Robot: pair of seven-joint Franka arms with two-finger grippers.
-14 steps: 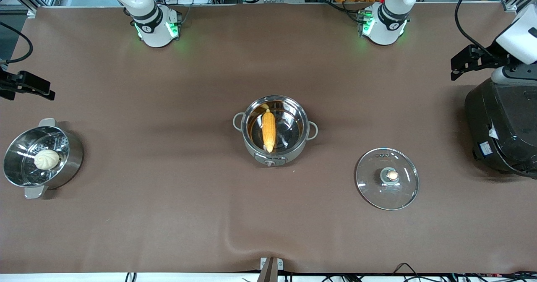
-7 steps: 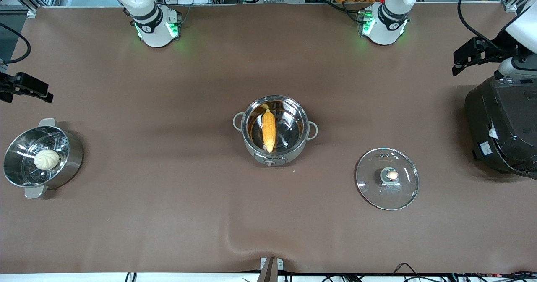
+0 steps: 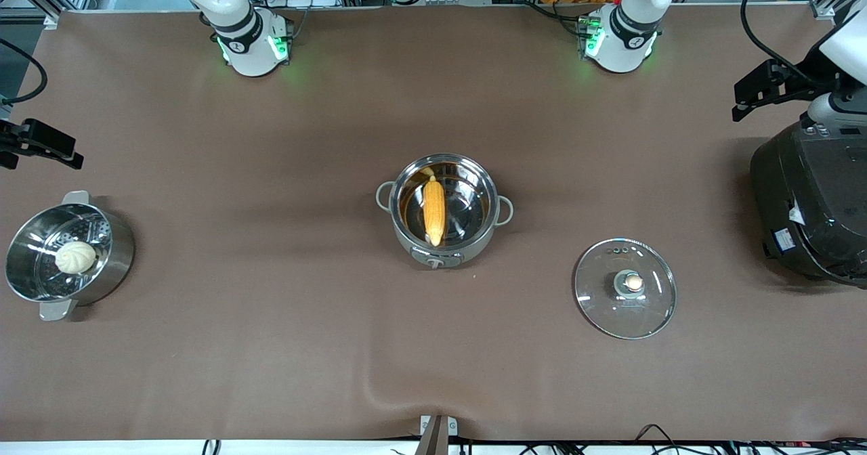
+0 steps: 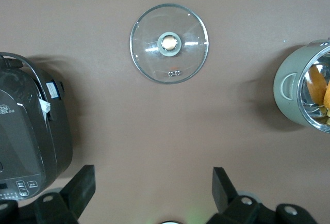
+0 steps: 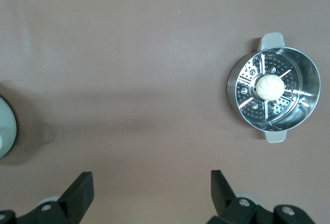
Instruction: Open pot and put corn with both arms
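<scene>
The steel pot [image 3: 443, 238] stands uncovered mid-table, with the yellow corn [image 3: 434, 211] lying inside it. Its glass lid [image 3: 624, 288] with the copper knob lies flat on the table, nearer the front camera and toward the left arm's end. The left wrist view shows the lid [image 4: 169, 43], the pot [image 4: 296, 92] and part of the corn [image 4: 319, 84]. My left gripper [image 3: 769, 91] is open and empty, up beside the rice cooker; in its wrist view it [image 4: 153, 193] is over bare table. My right gripper [image 3: 42, 145] is open and empty, up near the steamer pot; in its wrist view it [image 5: 149, 193] is over bare table.
A steel steamer pot [image 3: 115, 265] with a white bun [image 3: 75, 256] in it stands at the right arm's end of the table; it also shows in the right wrist view [image 5: 304, 108]. A large black rice cooker [image 3: 809, 204] stands at the left arm's end.
Both grippers have barely moved. The pot, corn and lid have not moved.
</scene>
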